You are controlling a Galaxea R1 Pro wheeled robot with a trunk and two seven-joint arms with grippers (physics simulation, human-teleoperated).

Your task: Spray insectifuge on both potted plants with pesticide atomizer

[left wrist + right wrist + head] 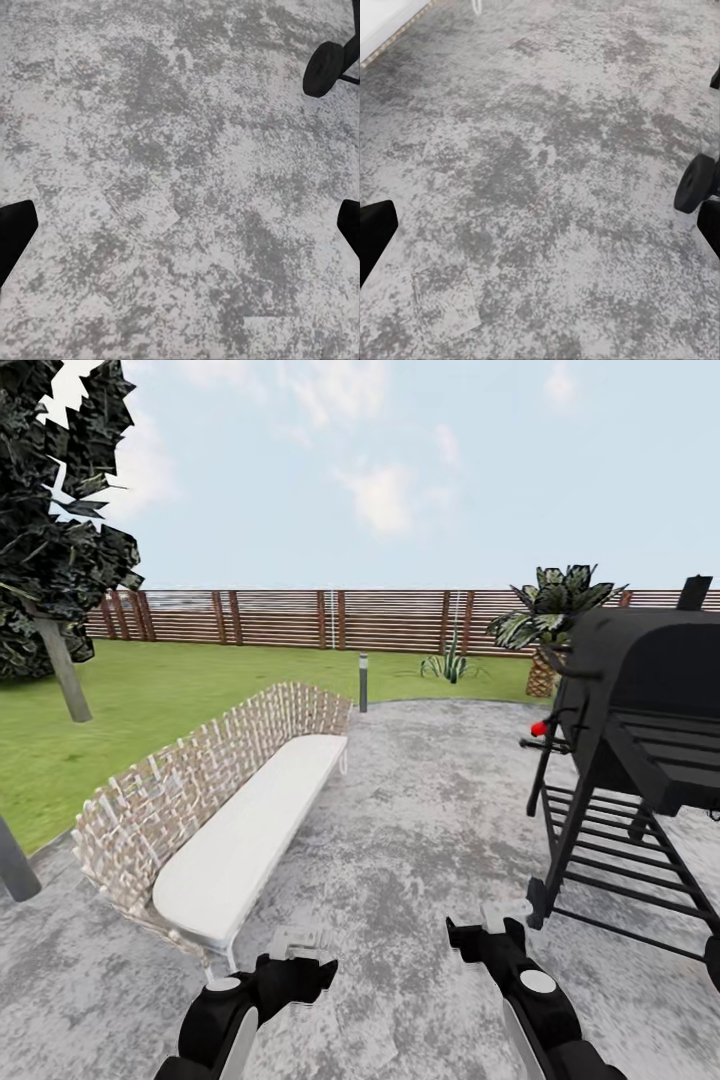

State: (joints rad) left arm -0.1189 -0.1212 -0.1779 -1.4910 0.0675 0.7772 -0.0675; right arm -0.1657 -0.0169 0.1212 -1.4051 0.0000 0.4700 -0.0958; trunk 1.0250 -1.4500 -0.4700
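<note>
Both tools hang low over the mottled grey patio (420,830), left tool (295,950) and right tool (490,925) each spread wide, holding nothing. Ahead-left stands a wicker seat (230,800); right, a black grill (640,750). Beyond: lawn (150,700), fence (300,618), lamp (363,682). The atomizer's place cannot be told.

Wicker bench (215,800), blk grill (640,760).
</note>
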